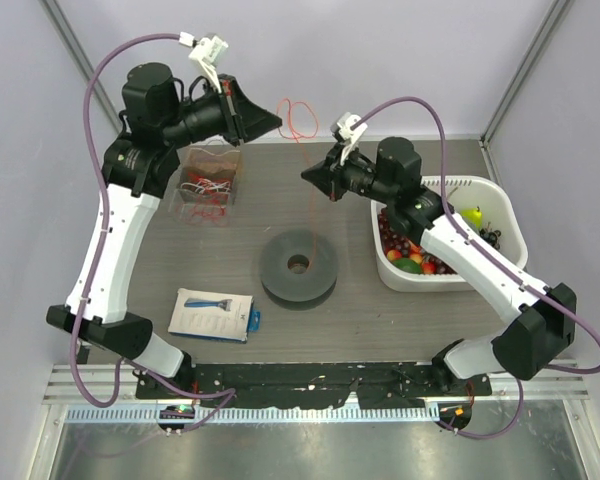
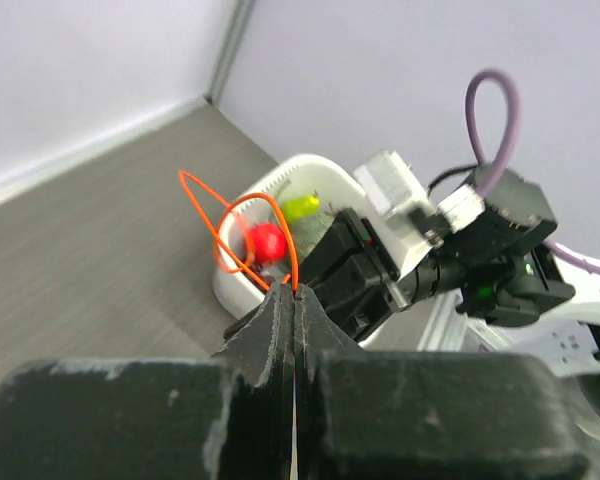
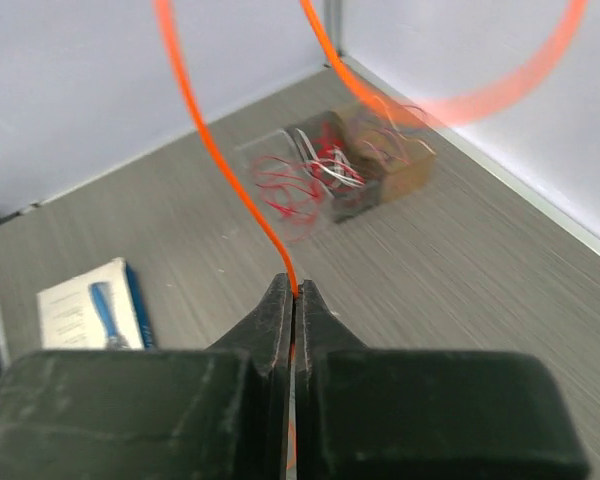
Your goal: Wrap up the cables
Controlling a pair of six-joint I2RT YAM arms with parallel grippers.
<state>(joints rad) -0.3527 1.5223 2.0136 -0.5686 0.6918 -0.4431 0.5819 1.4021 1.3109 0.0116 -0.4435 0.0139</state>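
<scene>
A thin orange cable (image 1: 300, 122) hangs in loops between my two grippers, above the back of the table. My left gripper (image 1: 272, 122) is shut on one part of it; in the left wrist view the cable (image 2: 220, 222) loops out from the closed tips (image 2: 294, 291). My right gripper (image 1: 308, 175) is shut on another part; in the right wrist view the cable (image 3: 212, 152) rises from the closed tips (image 3: 294, 290). More red and whitish cables (image 1: 208, 186) lie tangled in a clear box (image 1: 188, 212), which also shows in the right wrist view (image 3: 352, 205).
A black ring-shaped spool (image 1: 298, 266) lies mid-table below the grippers. A white bin (image 1: 508, 236) with fruit stands at the right. A blue-and-white razor pack (image 1: 213, 314) lies front left. Grey walls close the back and sides.
</scene>
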